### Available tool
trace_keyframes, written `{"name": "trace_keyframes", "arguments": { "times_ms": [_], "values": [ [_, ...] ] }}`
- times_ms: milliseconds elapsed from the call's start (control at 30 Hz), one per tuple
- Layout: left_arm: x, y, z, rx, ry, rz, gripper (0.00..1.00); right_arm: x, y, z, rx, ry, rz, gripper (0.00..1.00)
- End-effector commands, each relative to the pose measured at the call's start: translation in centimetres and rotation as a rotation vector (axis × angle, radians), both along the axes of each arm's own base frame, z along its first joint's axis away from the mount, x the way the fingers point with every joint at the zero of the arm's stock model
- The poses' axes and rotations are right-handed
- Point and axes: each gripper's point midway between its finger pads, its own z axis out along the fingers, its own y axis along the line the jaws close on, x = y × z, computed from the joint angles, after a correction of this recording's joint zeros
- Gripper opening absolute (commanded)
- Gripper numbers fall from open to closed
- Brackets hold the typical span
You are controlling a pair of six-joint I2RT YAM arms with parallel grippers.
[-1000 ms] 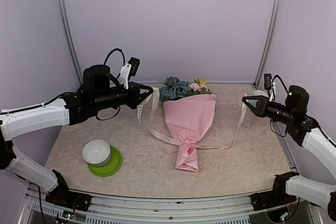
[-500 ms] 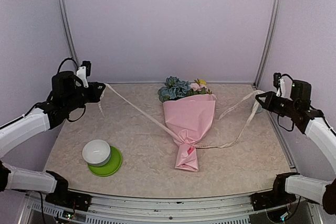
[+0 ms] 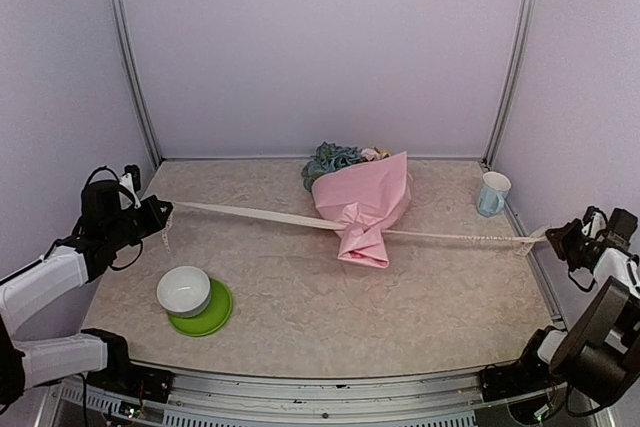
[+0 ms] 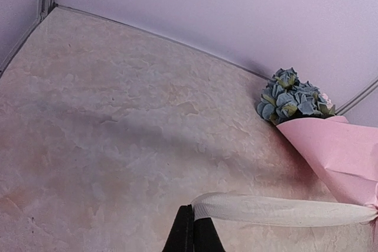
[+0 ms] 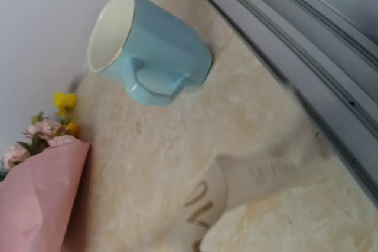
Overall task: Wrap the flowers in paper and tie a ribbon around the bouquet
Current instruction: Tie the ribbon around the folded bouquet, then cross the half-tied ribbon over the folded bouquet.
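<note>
Nearest the front edge of the table [image 3: 300,332], toward its left corner, a white bowl [image 3: 184,289] sits on a green plate [image 3: 208,317], well apart from everything else.

Farther back, the two arms reach out past opposite sides. The left hand [image 3: 157,215] hangs at the left edge with its fingers pressed together, pinching one end of the ribbon [image 3: 250,215]; the wrist view shows the cream strip coming straight out from the closed tips. The right hand [image 3: 553,238] is at the right edge, also pressed together, and the other end of the ribbon runs right up to its tip. Its own camera shows the lettered strip close in but not the fingers.

Between them the ribbon is stretched in a nearly straight line across the middle of the table, well above the surface. It passes around the narrow neck of the bouquet [image 3: 362,215], where the pink paper [image 3: 378,187] is cinched in and a short crumpled tail sticks out toward the front.

The bouquet lies on its side in the middle of the table, wide end toward the back. The flowers [image 3: 333,158], blue with a little pink and yellow, show beyond the paper's rim, close to the rear wall [image 3: 320,47].

A pale blue mug [image 3: 491,193] stands in the far right corner, apart from the ribbon.
</note>
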Motion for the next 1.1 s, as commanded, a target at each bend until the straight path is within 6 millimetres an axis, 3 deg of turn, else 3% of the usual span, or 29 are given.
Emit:
{"name": "trace_keyframes", "arguments": {
  "times_ms": [0,100,167,300,400,567,600,700,833,1000,1067],
  "values": [
    [-0.4,0.6,-0.8,-0.079,-0.005,0.035,0.00,-0.1,-1.4,0.6,0.036,-0.055,-0.008,0.00],
    [-0.8,-0.3,-1.7,-0.101,0.020,-0.003,0.00,-0.1,-1.3,0.6,0.039,-0.062,0.002,0.00],
    [-1.0,-2.3,-1.1,-0.087,0.002,-0.070,0.00,-0.1,-0.8,1.8,0.012,-0.081,0.014,0.00],
    [-2.5,-10.9,2.7,-0.009,-0.091,-0.332,0.00,1.0,2.7,5.2,-0.129,-0.108,0.121,0.00],
    [-4.5,-17.9,7.2,-0.001,-0.193,-0.541,0.00,2.4,8.2,6.0,-0.144,-0.128,0.307,0.00],
    [-10.7,-27.9,13.5,0.101,-0.394,-0.852,0.00,2.8,21.3,6.1,-0.173,-0.101,0.666,0.00],
    [-12.2,-29.5,14.5,0.113,-0.432,-0.905,0.00,2.0,24.4,5.5,-0.180,-0.078,0.757,0.00],
    [-16.2,-33.4,16.4,0.132,-0.499,-1.027,0.00,0.8,27.2,2.5,-0.184,0.062,0.828,0.00],
    [-19.2,-35.4,18.0,0.122,-0.557,-1.093,0.00,-2.4,28.5,-2.6,-0.168,0.276,0.865,0.00],
    [-22.3,-36.3,19.5,0.097,-0.600,-1.140,0.00,-7.4,27.3,-7.4,-0.195,0.529,0.837,0.00],
    [-23.4,-36.8,19.7,0.103,-0.612,-1.160,0.00,-9.3,27.1,-8.6,-0.209,0.619,0.866,0.19]
  ]
}}
